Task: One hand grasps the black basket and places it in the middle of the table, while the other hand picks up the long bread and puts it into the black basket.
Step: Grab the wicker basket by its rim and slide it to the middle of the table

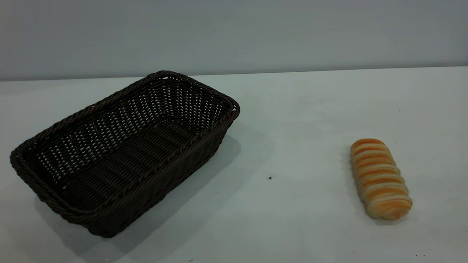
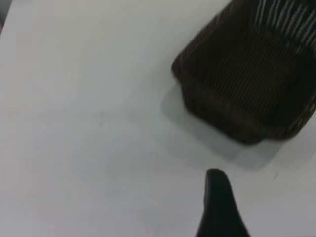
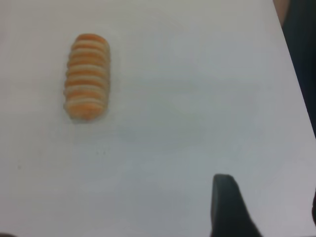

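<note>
The black basket (image 1: 175, 170) stands empty on the left part of the white table (image 1: 292, 120), set at a slant. The long bread (image 1: 380, 179) lies on the right part, ridged top up, far from the basket. Neither gripper shows in the exterior view. In the left wrist view my left gripper (image 2: 266, 197) hovers over bare table a little short of the basket's corner (image 2: 222, 111); only one dark finger (image 2: 218, 202) shows. In the right wrist view my right gripper (image 3: 269, 192) is open and empty, well off to the side of the bread (image 3: 86, 76).
A tiny dark speck (image 1: 270, 178) lies on the table between basket and bread. The table's edge (image 3: 296, 64) runs close beside the right gripper, with dark floor beyond. A grey wall stands behind the table.
</note>
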Controlling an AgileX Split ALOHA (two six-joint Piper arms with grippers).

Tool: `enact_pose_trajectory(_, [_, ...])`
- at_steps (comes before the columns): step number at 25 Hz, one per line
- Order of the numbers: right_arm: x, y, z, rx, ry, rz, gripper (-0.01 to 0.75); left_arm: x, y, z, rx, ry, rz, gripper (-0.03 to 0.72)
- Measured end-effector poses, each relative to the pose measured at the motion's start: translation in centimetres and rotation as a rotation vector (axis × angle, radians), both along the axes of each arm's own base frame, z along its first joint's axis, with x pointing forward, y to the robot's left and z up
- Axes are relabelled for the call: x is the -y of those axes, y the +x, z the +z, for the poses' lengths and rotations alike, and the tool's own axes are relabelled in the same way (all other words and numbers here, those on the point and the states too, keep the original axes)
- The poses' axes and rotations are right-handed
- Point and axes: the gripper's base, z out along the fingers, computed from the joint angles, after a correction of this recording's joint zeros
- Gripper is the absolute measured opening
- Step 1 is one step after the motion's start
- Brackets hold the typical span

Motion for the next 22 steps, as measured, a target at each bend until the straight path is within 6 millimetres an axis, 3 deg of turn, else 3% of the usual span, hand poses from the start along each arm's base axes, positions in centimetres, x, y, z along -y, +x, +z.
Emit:
enact_pose_trajectory(3, [-0.2, 0.4, 0.7, 0.004, -0.015, 0.034, 0.383, 0.2, 0.6, 0.4, -0.012, -0.054, 0.012, 0.534])
enact_pose_trajectory(7, [-0.6, 2.8, 1.7, -0.053, -0.006, 0.089, 0.383, 0.1, 3.5, 0.5, -0.169, -0.067, 0.026, 0.532])
enact_pose_trajectory(15, [-1.6, 9.1, 1.8, -0.153, 0.057, 0.164, 0.389, 0.0, 12.4, -1.1, -0.554, -0.141, 0.119, 0.531])
enact_pose_trajectory(22, [-1.7, 10.3, 1.6, -0.147, 0.062, 0.183, 0.389, 0.1, 21.4, -4.1, -0.737, -0.214, 0.180, 0.531])
